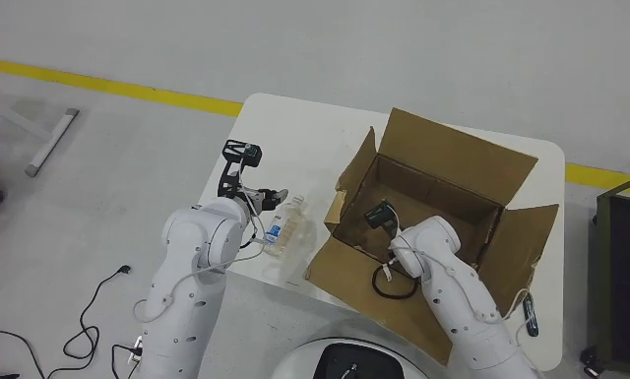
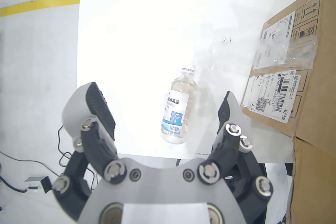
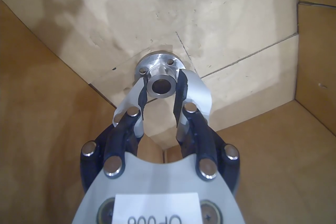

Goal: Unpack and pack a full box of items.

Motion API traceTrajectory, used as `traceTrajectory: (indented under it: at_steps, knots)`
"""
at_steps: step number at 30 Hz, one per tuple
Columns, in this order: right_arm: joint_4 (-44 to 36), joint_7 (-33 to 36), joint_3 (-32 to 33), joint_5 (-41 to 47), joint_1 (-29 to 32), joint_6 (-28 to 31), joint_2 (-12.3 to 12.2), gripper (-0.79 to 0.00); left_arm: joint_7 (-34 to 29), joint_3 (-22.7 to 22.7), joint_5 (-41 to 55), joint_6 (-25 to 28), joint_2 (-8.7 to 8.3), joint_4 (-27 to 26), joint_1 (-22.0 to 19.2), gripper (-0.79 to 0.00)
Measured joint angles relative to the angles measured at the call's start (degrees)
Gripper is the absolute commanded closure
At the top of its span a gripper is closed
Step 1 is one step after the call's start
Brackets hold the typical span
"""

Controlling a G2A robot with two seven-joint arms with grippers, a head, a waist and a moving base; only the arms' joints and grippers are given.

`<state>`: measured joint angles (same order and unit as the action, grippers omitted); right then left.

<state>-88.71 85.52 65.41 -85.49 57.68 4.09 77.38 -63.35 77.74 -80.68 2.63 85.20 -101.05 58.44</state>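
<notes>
A clear bottle [image 2: 179,107] with a white and blue label lies on the white table [image 2: 144,12], its cap pointing away from the near edge; in the top view the bottle [image 1: 285,224] is left of the open cardboard box [image 1: 453,153]. My left gripper [image 2: 160,93] hangs open just above the bottle, holding nothing. My right gripper [image 3: 161,83] is down inside the box [image 3: 183,12], its fingers closing around the neck of a shiny metal flange hub [image 3: 160,70] at the box floor. In the top view the right arm's wrist [image 1: 423,246] covers the box's near wall.
All box flaps stand open, and the labelled side wall [image 2: 278,93] is close to my left gripper. A dark pen-like item [image 1: 532,315] lies on the table right of the box. A dark cabinet [image 1: 615,241] stands past the table's right edge. Cables [image 1: 89,320] lie on the floor.
</notes>
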Motion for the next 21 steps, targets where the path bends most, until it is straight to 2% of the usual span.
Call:
traceTrajectory:
  at_steps: [12,15,16,21]
  knots:
    - [2.2,-0.69,-0.14,-0.07,-0.73,-0.65,0.29,-0.191,0.0,0.0,0.0,0.0,0.0,0.0,0.0,-0.785]
    - [2.5,-0.74,-0.21,-0.06,-0.84,-0.76,0.36,-0.095,0.0,0.0,0.0,0.0,0.0,0.0,0.0,-0.785]
    - [2.57,-0.75,-0.24,-0.04,-0.88,-0.78,0.39,0.0,0.0,0.0,0.0,0.0,0.0,0.0,0.0,-0.785]
    - [0.18,-0.54,0.24,-0.5,-0.22,-0.97,0.32,0.0,0.0,0.0,0.0,0.0,0.0,0.0,0.0,-0.785]
